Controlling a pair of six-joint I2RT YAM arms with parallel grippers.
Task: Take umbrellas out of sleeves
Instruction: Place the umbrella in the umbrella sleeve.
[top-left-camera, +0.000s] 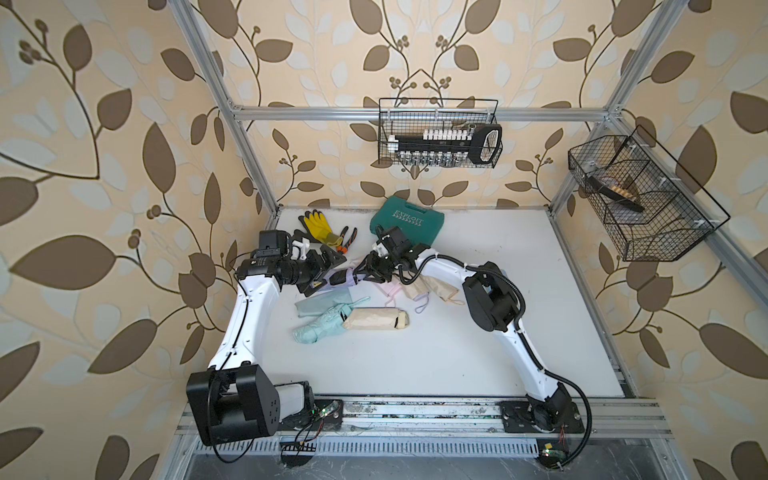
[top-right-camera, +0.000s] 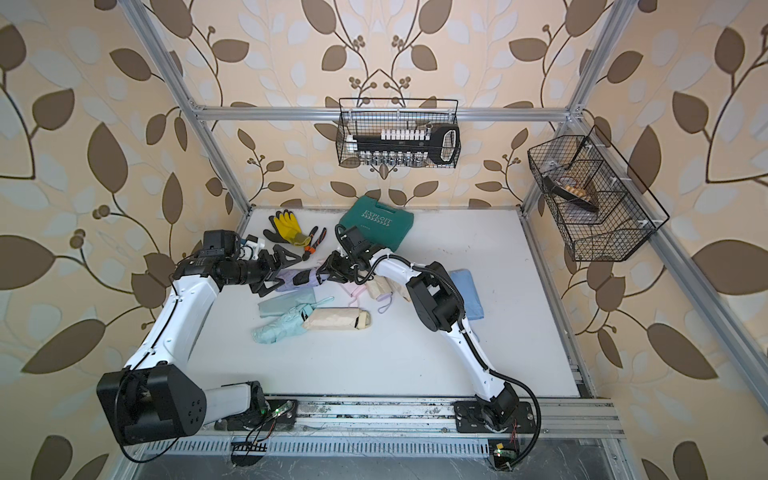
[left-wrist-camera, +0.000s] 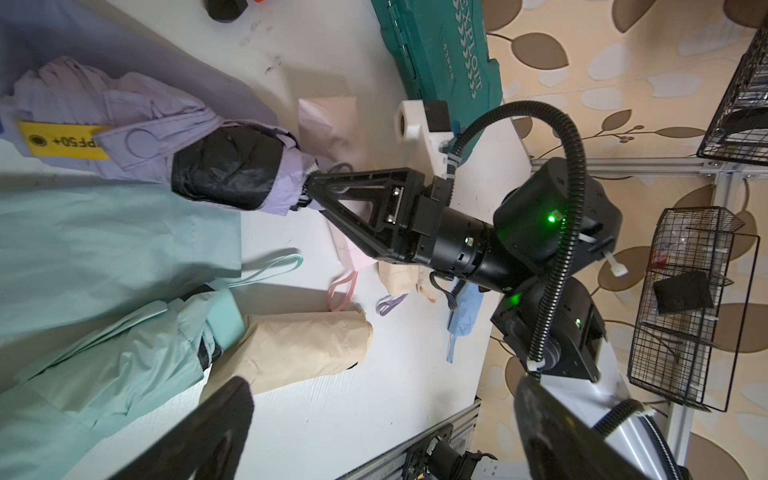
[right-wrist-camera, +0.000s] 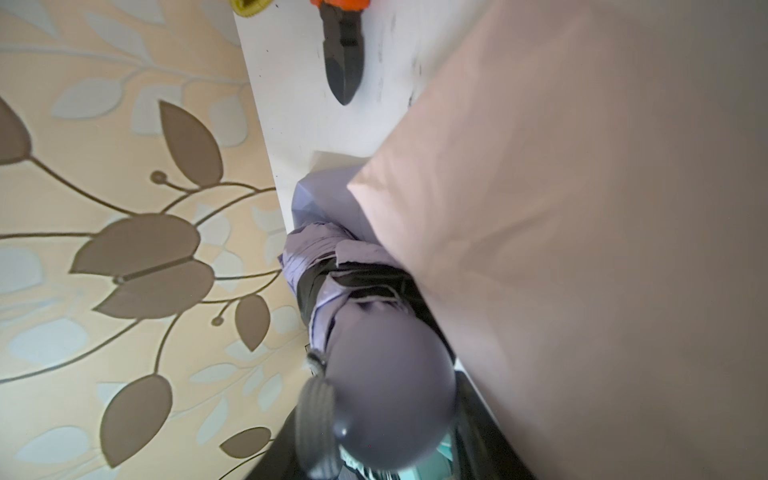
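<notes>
lilac umbrella (left-wrist-camera: 145, 137): far end cut by the left wrist view's edge; handle a soft blur close to the lens in the right wrist view; both ends covered in both top views.
right gripper (left-wrist-camera: 311, 194): tips of the fingers lost against the umbrella's handle end.
left fingers (left-wrist-camera: 220, 432): dark blurs, cut by the picture's edge.
pink sleeve (right-wrist-camera: 582, 249): out of focus, running off three edges.
blue fabric (top-right-camera: 467, 291): partly behind the right arm (top-right-camera: 436, 299); sleeve or umbrella, not to tell.
pliers (right-wrist-camera: 343, 62): handles cut off.
wire baskets (top-left-camera: 386, 124): contents too small to name.
</notes>
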